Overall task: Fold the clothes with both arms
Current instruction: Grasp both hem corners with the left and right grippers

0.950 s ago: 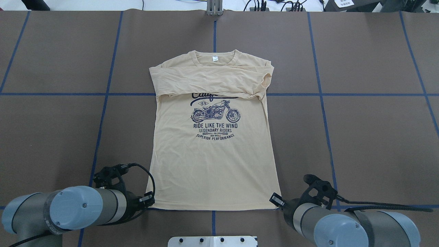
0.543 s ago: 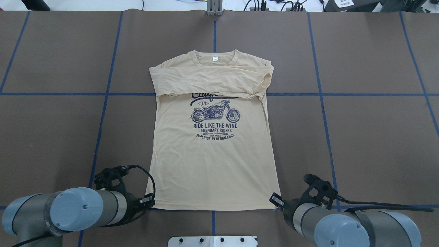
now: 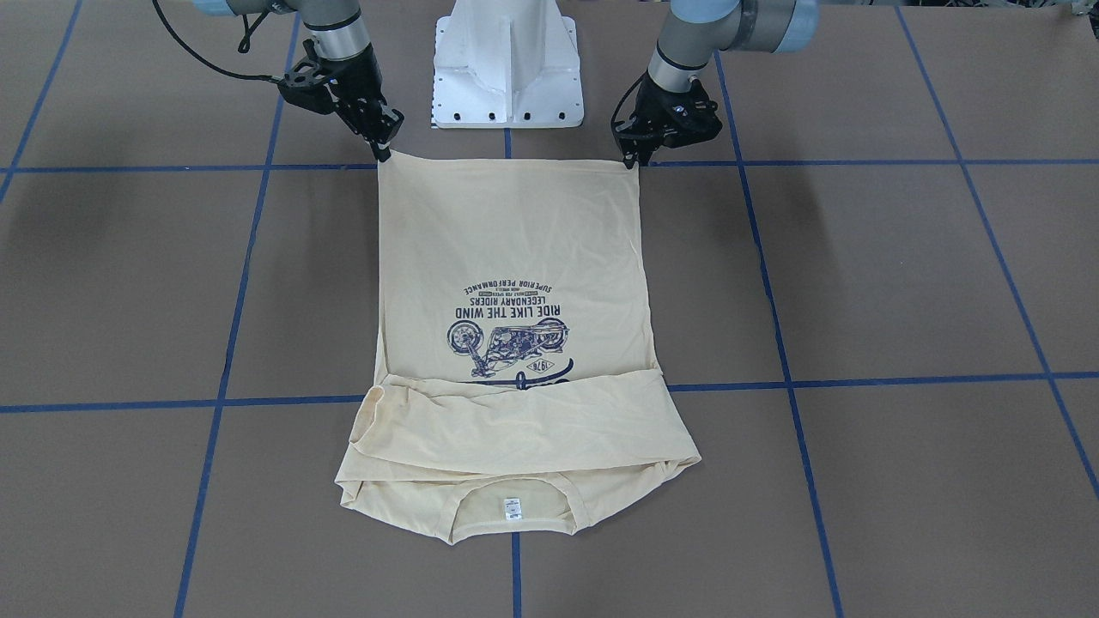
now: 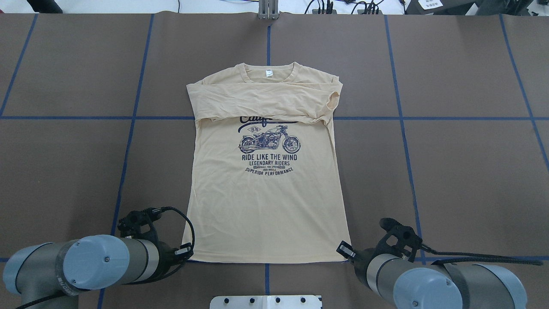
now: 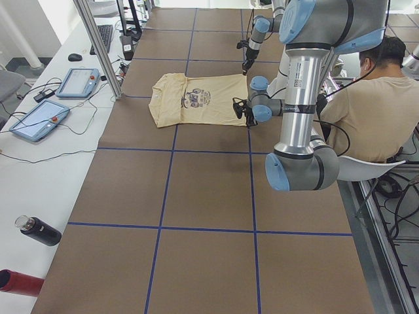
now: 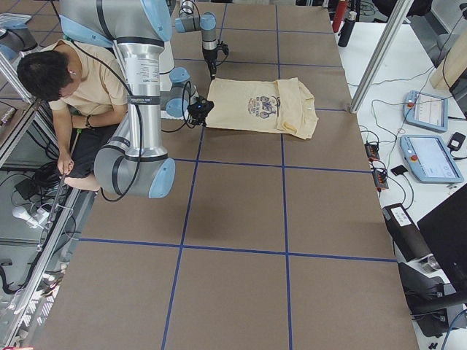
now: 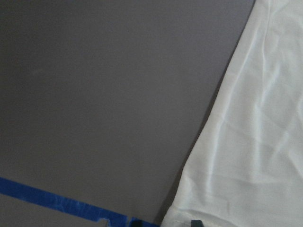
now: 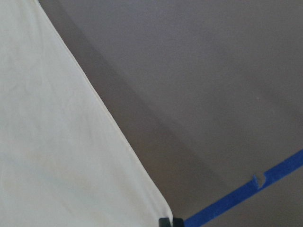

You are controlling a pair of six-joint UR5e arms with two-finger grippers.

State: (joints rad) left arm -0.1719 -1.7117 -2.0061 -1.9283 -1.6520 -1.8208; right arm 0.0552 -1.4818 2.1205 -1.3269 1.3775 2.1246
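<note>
Cream cloth, front-facing view: the shirt (image 3: 515, 249) lies flat on the brown bench (image 3: 901, 283), collar at 6 o'clock, hem at 12, sleeves folded across the chest.
Fingers, front-facing view: the right fingers (image 3: 380, 148) look pinched together on a hem corner and the left fingers are still slightly apart, closing on theirs, at 11 and 1 o'clock of the cloth.
Overhead view: the hem sits at 6 o'clock here, with the left fingers (image 4: 186, 252) at its 7 o'clock corner and the right fingers (image 4: 344, 250) at 5.
Side views: the shirt lies between the near and far arm; I cannot tell the finger state from here.
Wrist views: shirt edge (image 7: 246, 142), blue tape (image 8: 246, 189), and a dark fingertip sliver at 6 o'clock.
Step in hand: probably raising the hem. Lift both corners level and together, keep the hem taut, and carry it toward 12 o'clock overhead onto the sleeve band.
Against a second ago: the cloth outline is unchanged, the left arm's blue cap has crept slightly, and the right arm is as it was.
</note>
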